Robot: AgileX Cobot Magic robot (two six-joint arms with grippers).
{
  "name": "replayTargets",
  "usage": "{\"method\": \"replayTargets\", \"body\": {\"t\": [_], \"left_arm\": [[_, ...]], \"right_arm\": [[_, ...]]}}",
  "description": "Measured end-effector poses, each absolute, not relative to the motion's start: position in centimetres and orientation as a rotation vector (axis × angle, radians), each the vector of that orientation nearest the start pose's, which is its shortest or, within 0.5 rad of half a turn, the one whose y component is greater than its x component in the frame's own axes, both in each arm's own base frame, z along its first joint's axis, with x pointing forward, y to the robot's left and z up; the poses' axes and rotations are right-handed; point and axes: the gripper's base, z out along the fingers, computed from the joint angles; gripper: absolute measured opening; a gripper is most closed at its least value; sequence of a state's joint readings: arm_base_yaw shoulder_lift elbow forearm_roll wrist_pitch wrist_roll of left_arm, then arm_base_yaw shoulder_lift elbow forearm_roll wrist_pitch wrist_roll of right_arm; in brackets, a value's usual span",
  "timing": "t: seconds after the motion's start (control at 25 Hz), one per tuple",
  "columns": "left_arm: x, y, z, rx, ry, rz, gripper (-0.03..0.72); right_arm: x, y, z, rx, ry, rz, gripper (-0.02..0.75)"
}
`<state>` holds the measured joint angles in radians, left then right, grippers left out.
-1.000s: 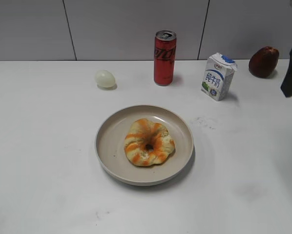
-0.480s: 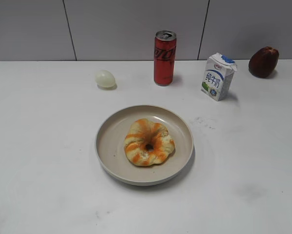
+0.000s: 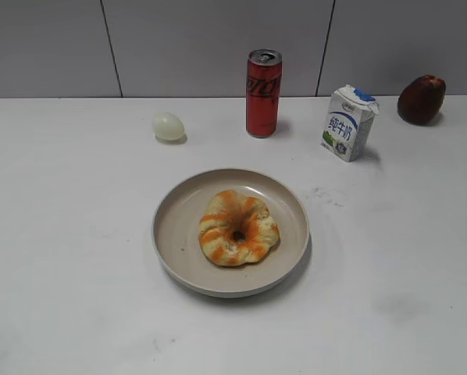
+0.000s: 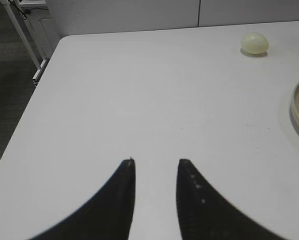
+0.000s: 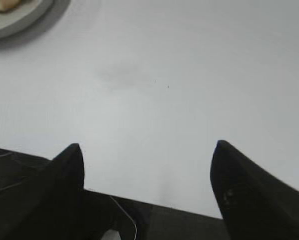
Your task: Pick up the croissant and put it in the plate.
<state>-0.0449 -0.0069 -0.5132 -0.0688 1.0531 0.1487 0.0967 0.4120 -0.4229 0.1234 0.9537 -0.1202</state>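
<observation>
The ring-curled, orange-striped pale yellow croissant point(image 3: 238, 228) sits in the middle of the big round beige plate point(image 3: 176, 226), so looks done. Left gripper point(image 4: 156, 161) slightly parted, right gripper point(image 5: 147, 146) spread wide, both empty and well away.

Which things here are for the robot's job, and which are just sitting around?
For the job:
croissant, lying in the plate
plate

Just sitting around:
egg
red can
milk carton
dark red fruit
</observation>
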Motion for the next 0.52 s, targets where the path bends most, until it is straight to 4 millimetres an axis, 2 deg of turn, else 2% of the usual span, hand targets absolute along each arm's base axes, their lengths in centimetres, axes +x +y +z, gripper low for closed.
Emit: {"method": "replayTargets", "body": {"t": [0.52], "left_arm": [[-0.8,-0.5,28.2,0.198,2.005,-0.016,0.228]], "right_arm": [[2.2,1.1,26.3,-0.213,2.107,0.135,0.591]]}}
